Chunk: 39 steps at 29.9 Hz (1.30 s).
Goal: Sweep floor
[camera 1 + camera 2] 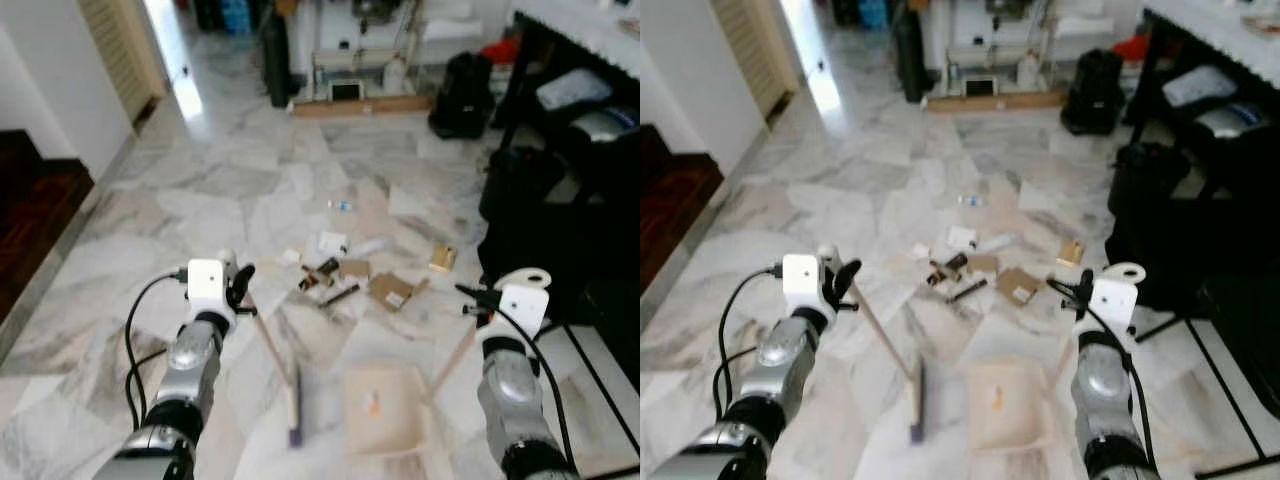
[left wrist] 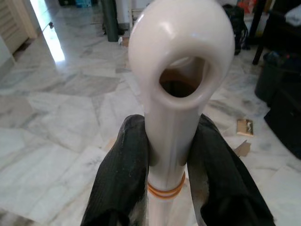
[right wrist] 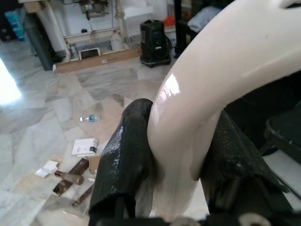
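My left gripper [image 1: 240, 286] is shut on the cream handle top of a broom [image 2: 181, 70]. The broom's wooden stick slants down to its brush head [image 1: 294, 418] on the marble floor. My right gripper [image 1: 474, 298] is shut on the cream handle [image 3: 211, 84] of a dustpan. The dustpan's pan [image 1: 385, 410] rests on the floor between my arms. Ahead of both lies scattered litter [image 1: 345, 272]: cardboard scraps, paper, dark sticks and a small bottle [image 1: 341, 205].
Black bags [image 1: 520, 190] and a dark table frame [image 1: 590, 150] crowd the right side. Farther off stand a black vacuum cleaner and a wooden plank [image 1: 360, 105]. A white wall [image 1: 50, 80] and a dark step [image 1: 30, 210] bound the left.
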Motion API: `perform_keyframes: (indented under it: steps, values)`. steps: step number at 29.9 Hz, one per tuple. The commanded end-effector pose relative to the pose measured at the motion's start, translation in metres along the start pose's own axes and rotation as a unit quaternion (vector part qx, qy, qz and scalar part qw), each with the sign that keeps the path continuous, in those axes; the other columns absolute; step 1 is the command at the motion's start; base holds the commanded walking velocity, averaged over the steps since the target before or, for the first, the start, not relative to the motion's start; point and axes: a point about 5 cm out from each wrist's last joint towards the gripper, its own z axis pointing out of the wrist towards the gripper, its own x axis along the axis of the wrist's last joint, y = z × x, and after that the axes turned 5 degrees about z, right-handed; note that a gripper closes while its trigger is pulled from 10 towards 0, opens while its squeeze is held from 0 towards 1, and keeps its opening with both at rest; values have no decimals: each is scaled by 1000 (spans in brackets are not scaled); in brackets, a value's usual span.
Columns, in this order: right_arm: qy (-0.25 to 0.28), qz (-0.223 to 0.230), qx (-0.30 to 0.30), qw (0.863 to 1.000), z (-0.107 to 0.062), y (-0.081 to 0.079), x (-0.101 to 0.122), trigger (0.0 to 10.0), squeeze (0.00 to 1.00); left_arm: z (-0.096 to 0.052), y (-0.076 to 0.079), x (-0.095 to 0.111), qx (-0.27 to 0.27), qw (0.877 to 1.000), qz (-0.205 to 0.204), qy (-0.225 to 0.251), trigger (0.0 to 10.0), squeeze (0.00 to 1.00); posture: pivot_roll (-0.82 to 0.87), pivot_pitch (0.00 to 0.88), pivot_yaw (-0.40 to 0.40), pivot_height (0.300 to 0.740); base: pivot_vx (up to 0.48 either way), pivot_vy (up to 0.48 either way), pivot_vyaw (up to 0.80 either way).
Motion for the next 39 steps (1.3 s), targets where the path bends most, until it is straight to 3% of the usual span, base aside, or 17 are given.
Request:
perform_keyframes:
  steps: [1,15,39]
  values:
    - [16,-1,-1,1000,2,0,7,10000,0,4,0,9,-2,1000,1,15,10000,0,-199,0,90,740,304,0,0]
    - [7,7,4,1000,1,-6,3,10000,0,10,-2,20,2,1000,6,31,10000,0,-142,0,92,740,301,0,0]
    - [0,5,20,1000,-3,-11,-1,10000,0,10,5,22,-6,999,4,44,10000,0,-147,0,78,740,303,0,0]
